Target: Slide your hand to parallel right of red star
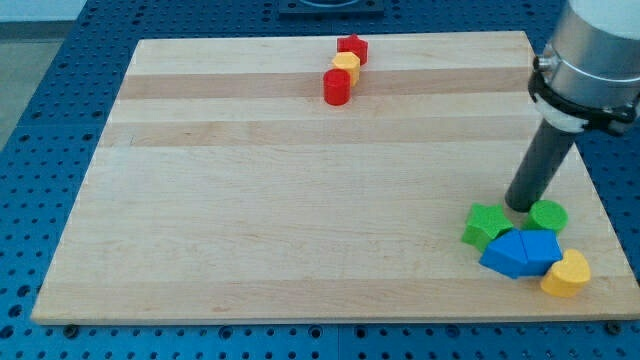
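Progress looks slight: the red star-shaped block [352,46] sits at the view's top of the pale wooden counter [250,220], beside a yellow block [346,63] and a red cylinder [337,87]. My tip [521,206], a bare rod holding nothing, rests well apart at the lower right, between a green star block [487,223] and a green cylinder [548,214], so nearly the whole slide remains.

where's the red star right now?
Red star sits at the view's top edge of the board, slightly right of centre, touching the yellow block just below it; my tip is far off, bottom right.

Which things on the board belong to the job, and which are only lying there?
Belong: red star; my tip, between the green blocks.
Lying about: yellow block, red cylinder, green star, green cylinder, blue blocks, yellow heart.
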